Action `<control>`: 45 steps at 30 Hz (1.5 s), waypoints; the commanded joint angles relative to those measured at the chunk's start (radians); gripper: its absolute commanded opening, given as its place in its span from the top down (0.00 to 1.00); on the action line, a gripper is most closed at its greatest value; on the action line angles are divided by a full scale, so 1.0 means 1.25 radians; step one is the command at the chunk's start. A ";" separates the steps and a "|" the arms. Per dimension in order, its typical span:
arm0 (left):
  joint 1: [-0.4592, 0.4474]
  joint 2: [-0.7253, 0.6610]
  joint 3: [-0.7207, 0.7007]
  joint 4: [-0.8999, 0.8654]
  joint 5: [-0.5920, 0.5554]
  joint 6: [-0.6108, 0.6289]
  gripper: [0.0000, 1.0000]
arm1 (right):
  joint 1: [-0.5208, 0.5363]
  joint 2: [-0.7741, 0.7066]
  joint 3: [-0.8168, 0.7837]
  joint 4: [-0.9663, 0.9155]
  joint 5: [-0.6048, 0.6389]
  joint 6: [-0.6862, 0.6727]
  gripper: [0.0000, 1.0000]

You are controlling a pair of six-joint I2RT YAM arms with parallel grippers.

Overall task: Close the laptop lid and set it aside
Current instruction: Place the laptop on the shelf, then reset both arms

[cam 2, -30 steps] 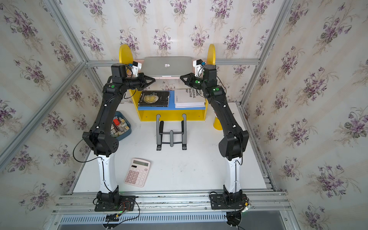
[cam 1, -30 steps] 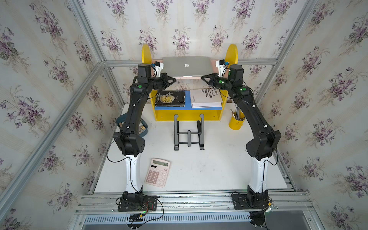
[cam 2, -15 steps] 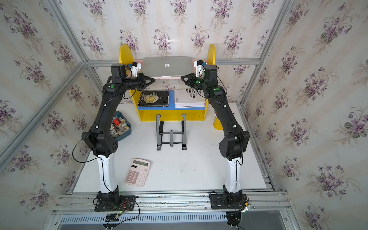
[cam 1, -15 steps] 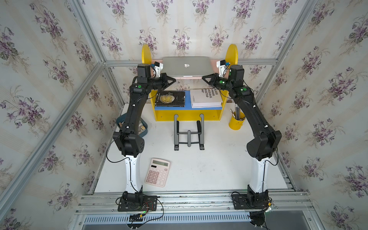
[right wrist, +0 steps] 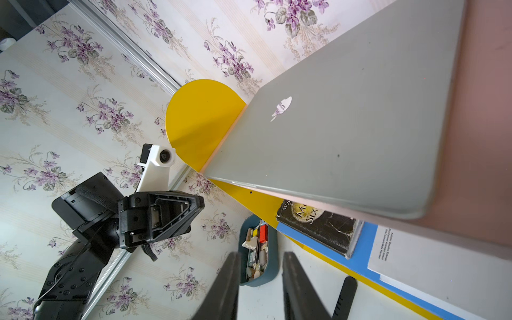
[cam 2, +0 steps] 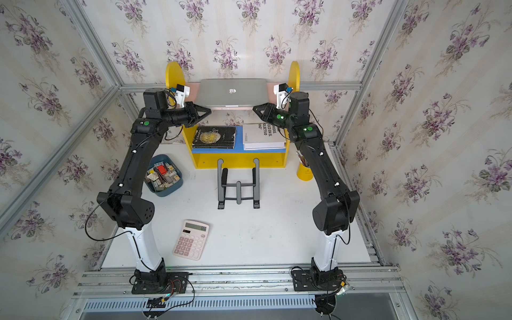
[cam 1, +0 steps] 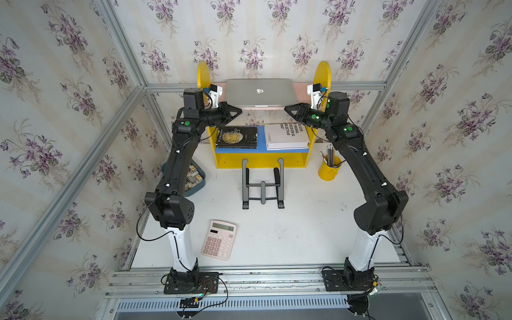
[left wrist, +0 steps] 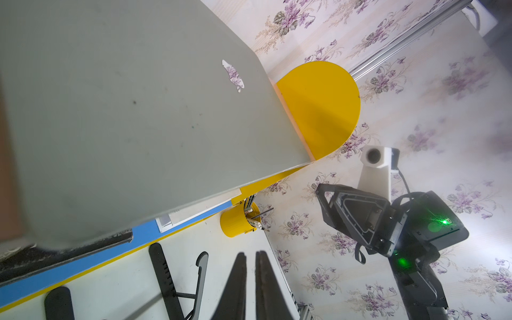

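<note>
The silver laptop [cam 1: 260, 92] [cam 2: 232, 92] lies on the pink top board of the yellow shelf [cam 1: 260, 162], against the back wall. The laptop lid [left wrist: 124, 110] [right wrist: 346, 138] is down flat, apple logo up. My left gripper [cam 1: 238, 110] [left wrist: 250, 253] hovers just off the laptop's front left corner, its jaws a narrow slit apart with nothing between them. At the front right corner my right gripper [cam 1: 286, 108] [right wrist: 260, 253] is open wider, also empty. Neither gripper touches the laptop.
A black book [cam 1: 237, 137] and a white book [cam 1: 286, 135] lie on the shelf's lower board. On the table stand a black laptop stand [cam 1: 262, 182], a pink calculator [cam 1: 219, 239], a yellow pencil cup [cam 1: 329, 169] and a blue bin [cam 2: 163, 176] of small parts.
Both grippers, shut a moment ago, have parted their jaws, the right more than the left. The arms have drawn a little outward, away from the laptop, which has hardly moved.
</note>
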State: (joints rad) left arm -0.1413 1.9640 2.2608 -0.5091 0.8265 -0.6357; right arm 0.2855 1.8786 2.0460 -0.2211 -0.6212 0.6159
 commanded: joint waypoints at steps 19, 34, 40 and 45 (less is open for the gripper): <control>0.038 -0.431 -0.637 0.298 -0.103 0.072 0.32 | -0.106 -0.382 -0.628 0.311 0.048 -0.038 0.40; 0.070 -0.785 -1.097 0.418 -0.341 0.221 0.09 | -0.121 -0.681 -1.060 0.520 0.229 -0.175 0.00; 0.070 -0.901 -1.258 0.495 -0.517 0.255 0.01 | -0.121 -0.839 -1.319 0.732 0.416 -0.200 0.00; 0.070 -0.947 -1.362 0.538 -0.669 0.272 0.01 | -0.122 -0.912 -1.487 0.847 0.588 -0.192 0.00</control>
State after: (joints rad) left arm -0.0544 0.7975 0.5953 0.0826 0.1585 -0.3325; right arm 0.1345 0.7685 0.2440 0.6777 -0.0799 0.3859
